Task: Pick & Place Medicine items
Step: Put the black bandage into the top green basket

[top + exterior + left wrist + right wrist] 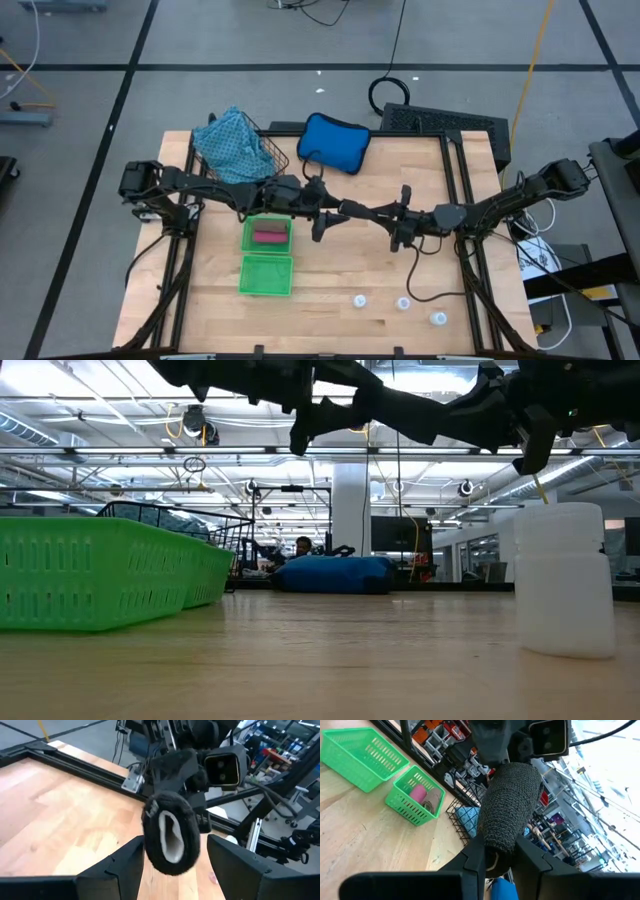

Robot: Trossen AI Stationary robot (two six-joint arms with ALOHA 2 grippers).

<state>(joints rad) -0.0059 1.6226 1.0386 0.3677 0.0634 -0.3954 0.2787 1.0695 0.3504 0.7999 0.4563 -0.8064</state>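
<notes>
The black oblong piece (361, 211) hangs in the air above mid-table between the two arms. My right gripper (502, 856) is shut on it. My left gripper (174, 845) is open, its fingers standing on either side of the piece's free end (172, 840); I cannot tell whether they touch it. The pink piece (418, 794) and the brown piece (434, 799) lie in a green basket (249, 235). Three white bottles (404, 303) stand on the table near its front edge. My right gripper pinches the black piece between its two fingers (476, 860) at the end nearest to it (506, 837). It comes in level from the table's right, with the piece stretching away toward the left gripper. The piece is lifted clear of the table.
A second green basket (266, 276) sits in front of the filled one. A wire basket with the light-blue cloth (232, 146) and the blue pouch (333, 142) sit at the far edge. One white bottle (560, 580) looms close in the low view. Bare wood lies below the grippers.
</notes>
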